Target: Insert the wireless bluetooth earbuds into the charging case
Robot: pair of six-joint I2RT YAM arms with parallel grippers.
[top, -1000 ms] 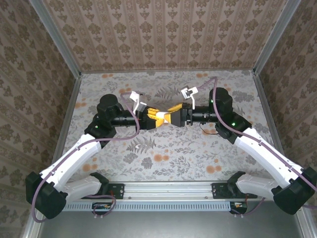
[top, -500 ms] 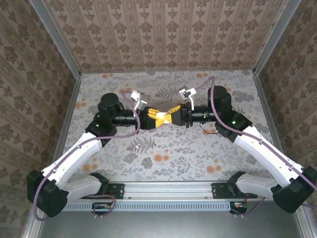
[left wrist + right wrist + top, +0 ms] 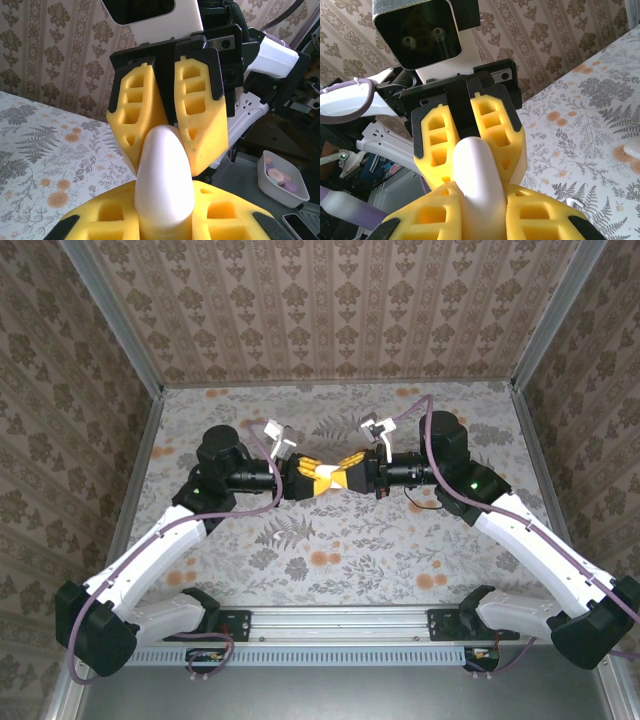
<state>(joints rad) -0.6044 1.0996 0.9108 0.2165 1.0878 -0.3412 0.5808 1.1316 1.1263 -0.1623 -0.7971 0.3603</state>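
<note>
Both arms reach from their bases at the near edge of the table [image 3: 330, 540] and meet above its middle. There the left gripper [image 3: 320, 479] and the right gripper [image 3: 343, 475] face each other tip to tip, raised off the table. Between them is the charging case [image 3: 165, 185], a smooth white pebble shape. The left jaws pinch one end of it and the right jaws pinch the opposite end. Farther off, in the right wrist view, a small white rounded object [image 3: 631, 149] lies on the table, cut by the frame edge. Too little of it shows to identify it.
</note>
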